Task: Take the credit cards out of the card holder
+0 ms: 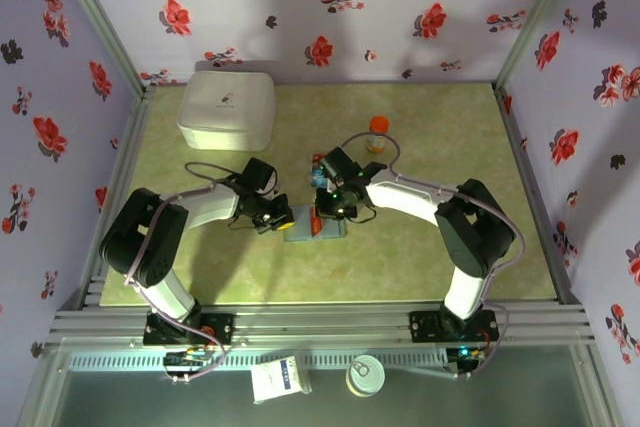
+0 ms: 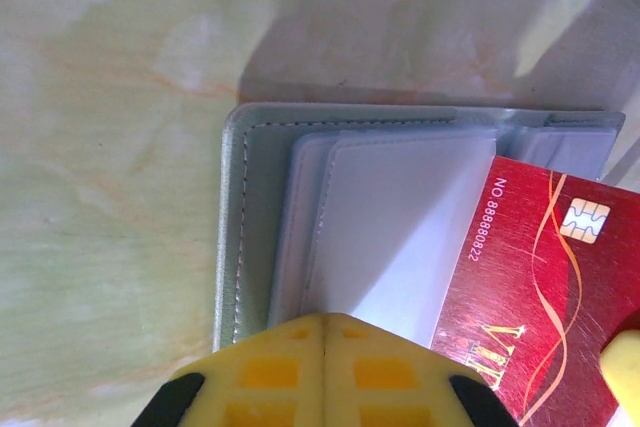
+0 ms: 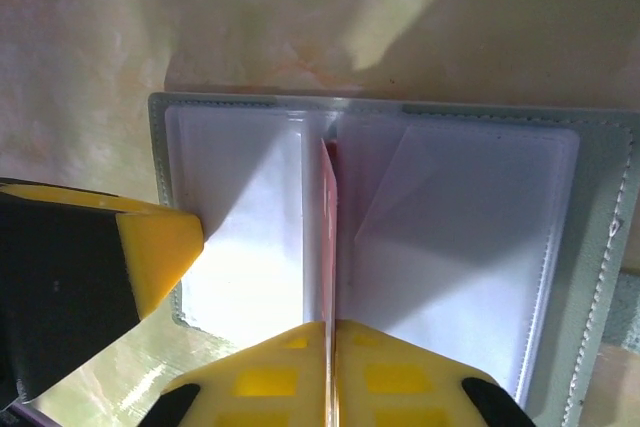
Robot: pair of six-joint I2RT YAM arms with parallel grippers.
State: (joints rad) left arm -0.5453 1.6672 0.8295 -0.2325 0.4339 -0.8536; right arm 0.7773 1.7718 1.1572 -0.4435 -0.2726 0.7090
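Yellow fingers (image 3: 390, 377) of the right gripper (image 3: 330, 342) are pinched together on the thin red plastic credit card (image 3: 328, 237), seen edge-on by the centre fold. On the pale green table (image 2: 110, 147) the flat grey-blue bifold card holder (image 2: 232, 227) lies open between the arms. The left gripper (image 2: 322, 347) is fully closed, tips over a clear sleeve (image 2: 400, 217), gripping nothing I can make out. I judge the card light, stiff and slick, best taken by its free edge. The holder looks soft and likely to slide unless pinned.
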